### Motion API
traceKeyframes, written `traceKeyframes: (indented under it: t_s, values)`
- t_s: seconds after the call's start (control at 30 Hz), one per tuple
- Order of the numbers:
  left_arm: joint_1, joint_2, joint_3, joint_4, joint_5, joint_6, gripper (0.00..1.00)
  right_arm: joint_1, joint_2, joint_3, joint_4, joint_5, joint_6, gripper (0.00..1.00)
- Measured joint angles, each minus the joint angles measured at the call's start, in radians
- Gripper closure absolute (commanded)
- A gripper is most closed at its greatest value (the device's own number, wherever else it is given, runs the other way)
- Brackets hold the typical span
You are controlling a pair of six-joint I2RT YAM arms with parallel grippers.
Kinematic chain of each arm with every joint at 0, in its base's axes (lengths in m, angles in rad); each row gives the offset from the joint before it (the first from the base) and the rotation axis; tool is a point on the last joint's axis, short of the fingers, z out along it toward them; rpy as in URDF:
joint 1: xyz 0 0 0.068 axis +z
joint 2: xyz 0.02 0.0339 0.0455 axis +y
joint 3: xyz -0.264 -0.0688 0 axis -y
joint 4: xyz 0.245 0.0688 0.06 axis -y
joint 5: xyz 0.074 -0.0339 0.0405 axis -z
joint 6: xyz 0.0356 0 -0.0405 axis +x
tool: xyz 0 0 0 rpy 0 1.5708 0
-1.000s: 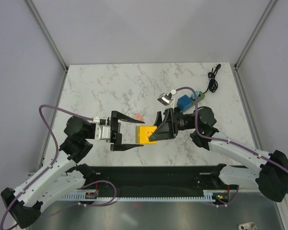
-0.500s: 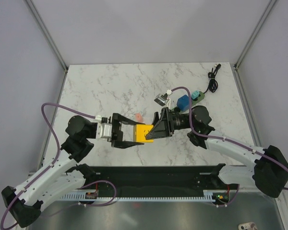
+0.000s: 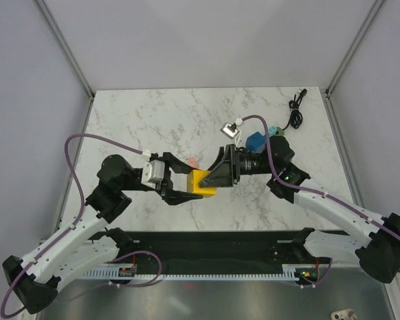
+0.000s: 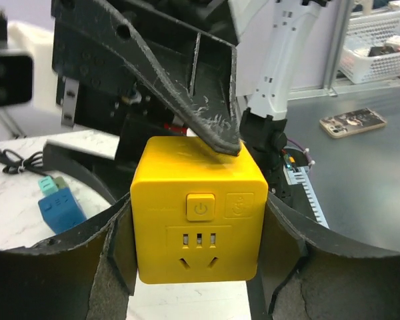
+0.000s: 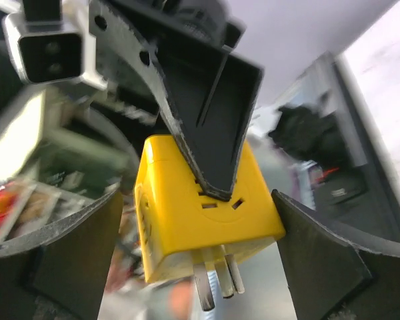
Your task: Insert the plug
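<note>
A yellow plug cube [image 3: 203, 184] hangs above the marble worktop [image 3: 153, 120], caught between two sets of fingers that meet near its front edge. The left gripper [image 3: 191, 186] clamps its fingers on the cube's two flanks. The right gripper [image 3: 215, 176] is open around the other pair of faces, with one fingertip pressed on the top edge.

Only the left wrist camera shows the cube's front: a button with a power symbol, a second embossed mark too faint to read, and a socket of slots beneath. Only the right wrist camera shows the opposite side, where metal prongs jut from the cube below the left finger crossing its face.

Beyond the right fingers, toward the far right of the worktop, sits a blue adapter [image 3: 257, 141] with a teal piece [image 3: 275, 131] beside it. A coiled black cable [image 3: 295, 113] lies farther back. A small pink object [image 3: 193, 162] lies on the marble just behind the left fingers. Off the worktop, the left wrist view takes in a phone [image 4: 352, 123] lying flat on a dark surface. It also shows a white basket [image 4: 380, 53] whose contents are too blurred to name.
</note>
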Motion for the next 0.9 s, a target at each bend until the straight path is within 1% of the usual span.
traceKeyframes:
  t_s: [0.03,0.1,0.17,0.27,0.37,0.5,0.63,0.73,0.9]
  values:
    - [0.000,0.005,0.011,-0.035,-0.021,0.002,0.98,-0.007,-0.018,0.040,-0.129,0.042,-0.088,0.02]
    - [0.000,0.007,0.040,-0.114,-0.063,0.003,0.98,-0.014,-0.056,0.105,-0.333,0.145,-0.230,0.02]
    - [0.000,0.005,0.069,-0.211,-0.121,0.011,0.98,-0.019,-0.115,0.145,-0.504,0.276,-0.351,0.02]
    - [0.000,0.014,0.107,-0.363,-0.214,0.035,0.98,-0.023,-0.215,0.163,-0.698,0.460,-0.480,0.02]
    - [0.000,0.070,0.164,-0.505,-0.315,0.061,0.98,-0.023,-0.288,0.167,-0.851,0.630,-0.572,0.02]
    - [0.000,0.180,0.231,-0.624,-0.440,0.084,0.98,-0.023,-0.349,0.174,-0.997,0.831,-0.665,0.02]
    - [0.000,0.320,0.292,-0.713,-0.550,0.111,0.98,-0.024,-0.419,0.175,-1.069,1.000,-0.725,0.02]
    - [0.001,0.426,0.327,-0.752,-0.593,0.131,0.98,-0.024,-0.479,0.175,-1.099,1.104,-0.766,0.02]
    - [0.001,0.565,0.369,-0.780,-0.610,0.146,0.98,-0.024,-0.515,0.171,-1.130,1.162,-0.794,0.02]
